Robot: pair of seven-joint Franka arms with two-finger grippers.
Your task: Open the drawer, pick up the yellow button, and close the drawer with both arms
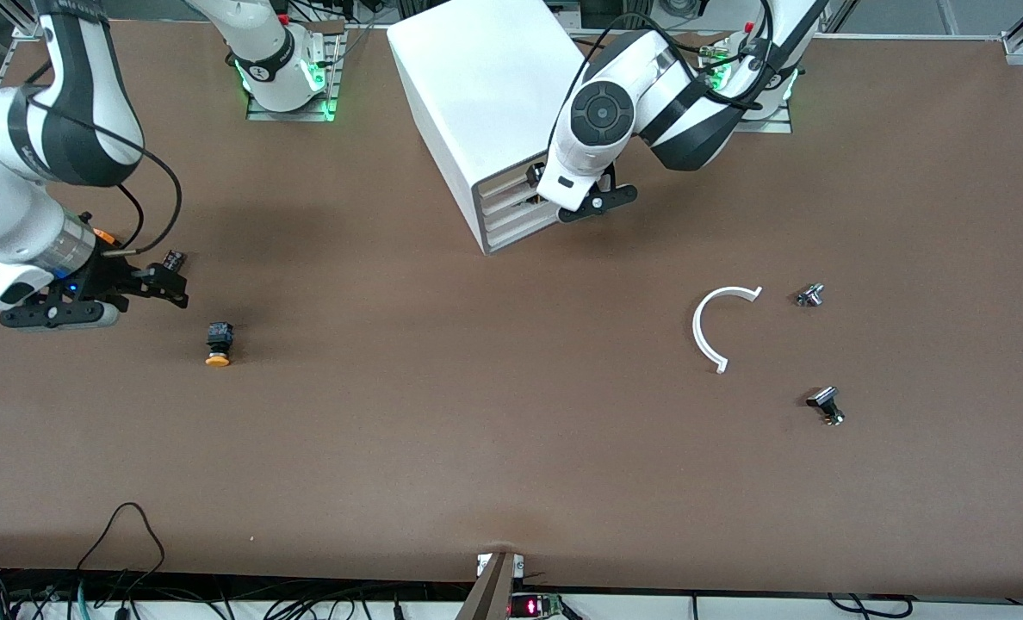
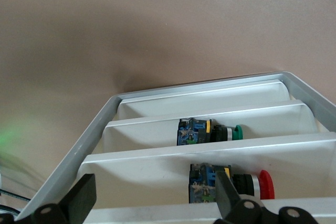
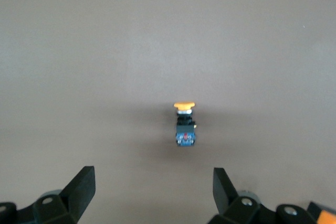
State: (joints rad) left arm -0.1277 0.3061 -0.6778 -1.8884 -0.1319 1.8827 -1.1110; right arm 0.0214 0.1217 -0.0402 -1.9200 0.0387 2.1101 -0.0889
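Observation:
The button [image 1: 218, 343], with an orange-yellow cap and a black body, lies on the bare table toward the right arm's end. It also shows in the right wrist view [image 3: 185, 124], apart from the fingers. My right gripper [image 1: 176, 280] is open and empty over the table beside the button [image 3: 155, 187]. The white drawer cabinet [image 1: 477, 103] stands at the middle back. My left gripper [image 1: 539, 185] is open at the cabinet's drawer fronts. In the left wrist view [image 2: 155, 200] its fingers are side by side in front of the drawers. The drawers hold a green-capped button [image 2: 210, 131] and a red-capped button [image 2: 231, 183].
A white curved strip [image 1: 718, 323] lies toward the left arm's end. Two black-and-silver small parts [image 1: 810, 295] [image 1: 826, 405] lie beside it. Cables run along the table edge nearest the front camera [image 1: 124, 534].

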